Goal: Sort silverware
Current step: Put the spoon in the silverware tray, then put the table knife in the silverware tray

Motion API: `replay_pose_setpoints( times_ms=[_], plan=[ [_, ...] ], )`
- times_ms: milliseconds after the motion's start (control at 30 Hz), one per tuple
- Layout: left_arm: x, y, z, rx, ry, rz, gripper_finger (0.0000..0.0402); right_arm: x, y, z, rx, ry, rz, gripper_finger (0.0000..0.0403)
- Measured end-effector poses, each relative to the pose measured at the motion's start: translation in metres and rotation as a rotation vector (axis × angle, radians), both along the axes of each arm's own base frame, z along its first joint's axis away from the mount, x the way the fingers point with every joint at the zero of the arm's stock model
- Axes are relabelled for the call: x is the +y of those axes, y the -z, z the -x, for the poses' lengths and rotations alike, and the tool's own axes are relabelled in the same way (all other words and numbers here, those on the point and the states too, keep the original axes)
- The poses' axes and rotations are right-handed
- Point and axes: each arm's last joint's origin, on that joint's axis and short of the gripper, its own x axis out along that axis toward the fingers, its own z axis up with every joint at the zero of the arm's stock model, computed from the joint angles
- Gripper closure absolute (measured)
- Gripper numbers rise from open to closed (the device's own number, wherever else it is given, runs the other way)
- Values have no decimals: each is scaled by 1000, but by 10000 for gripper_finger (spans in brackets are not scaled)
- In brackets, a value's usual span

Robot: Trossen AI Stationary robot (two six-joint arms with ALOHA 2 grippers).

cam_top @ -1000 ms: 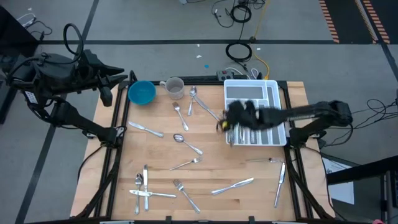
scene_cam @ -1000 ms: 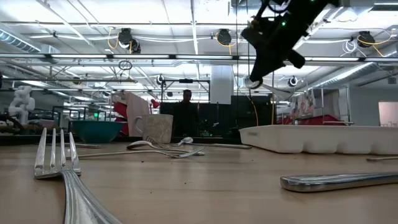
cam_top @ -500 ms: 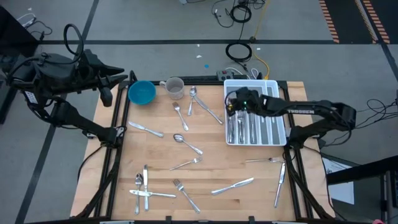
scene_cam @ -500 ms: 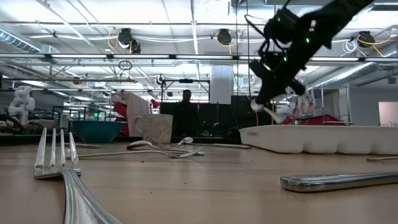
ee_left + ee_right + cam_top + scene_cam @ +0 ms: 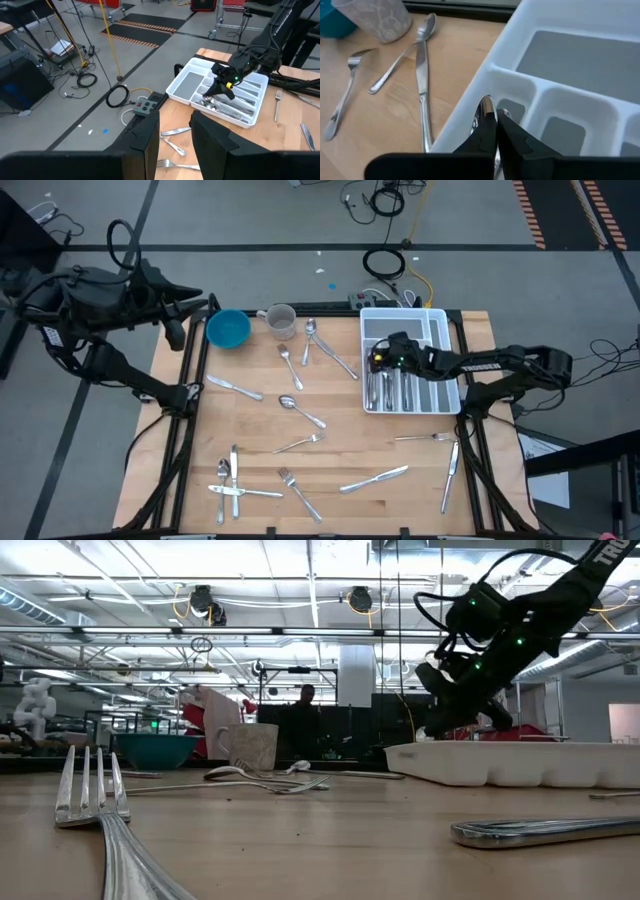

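Seen from above, your right gripper [image 5: 378, 361] sits right of centre in the frame, low over the left-hand slot of the white tray [image 5: 432, 316]. A second ago it hung lower in the frame, over the tray's near left corner; it has since travelled up the frame and dropped toward the slots. In the low view it has come down from the top of the picture to just above the tray wall [image 5: 500, 760].

In the right wrist view its fingers [image 5: 487, 131] are pressed together, and a shiny rounded tip, likely a spoon [image 5: 484, 107], pokes out between them over the slot. So you appear to be about to lay one piece in the tray, not yet letting go.

Your left gripper [image 5: 205, 304] waits off the table's upper left corner, beside the blue bowl [image 5: 228, 329], its fingers [image 5: 150, 135] apart and holding nothing.

The rest of the silverware lies loose on the wood: a cluster [image 5: 312, 345] near the cup [image 5: 280, 321] at upper centre, pieces [image 5: 300, 408] in mid-table, more [image 5: 232, 480] along the bottom edge, and a few [image 5: 450, 470] at lower right. Several pieces [image 5: 400, 388] already lie in the tray's slots.

Hard to make out: the held piece is mostly covered by the fingers, so its type is uncertain. From above, the arm covers part of the tray, and you cannot count what lies under it.
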Motion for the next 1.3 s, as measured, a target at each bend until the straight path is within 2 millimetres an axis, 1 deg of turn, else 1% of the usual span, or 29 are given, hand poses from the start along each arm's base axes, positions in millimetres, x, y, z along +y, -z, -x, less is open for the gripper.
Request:
replay_pose_setpoints(
  times_ms=[133, 267, 367, 500, 600, 733, 867, 967, 1100, 1200, 1300],
  plan=[
    [0, 1, -3, 7, 0, -1, 285, 0, 8, 0, 19, -4, -11, 403],
    [0, 1, -7, 15, 0, -1, 285, -1, 19, -7, 15, -42, -60, 403],
    [-1, 2, -9, 20, 0, -1, 285, -2, 28, -11, 0, -25, -90, 403],
    [-1, 2, -11, 23, 0, -1, 285, -3, 31, -14, -21, -12, -90, 395],
    [-1, 2, -12, 26, 0, -1, 285, -3, 28, -13, -28, -9, -83, 372],
    [-1, 2, -12, 27, 0, -1, 285, -4, 21, -9, -25, 13, -58, 323],
    [-1, 2, -12, 27, 0, -1, 285, -3, 15, -6, -5, -11, -30, 277],
    [-1, 2, -12, 27, 0, -2, 285, -2, 8, -4, -16, -27, -5, 251],
    [-1, 2, -12, 27, 0, -2, 285, -2, -8, -2, -67, -38, 37, 229],
    [-1, 2, -12, 27, 0, -1, 285, -3, -32, -7, -154, -57, 66, 220],
    [-1, 2, -12, 27, 0, -1, 285, -8, -66, -21, -213, -118, 125, 218]
  ],
)
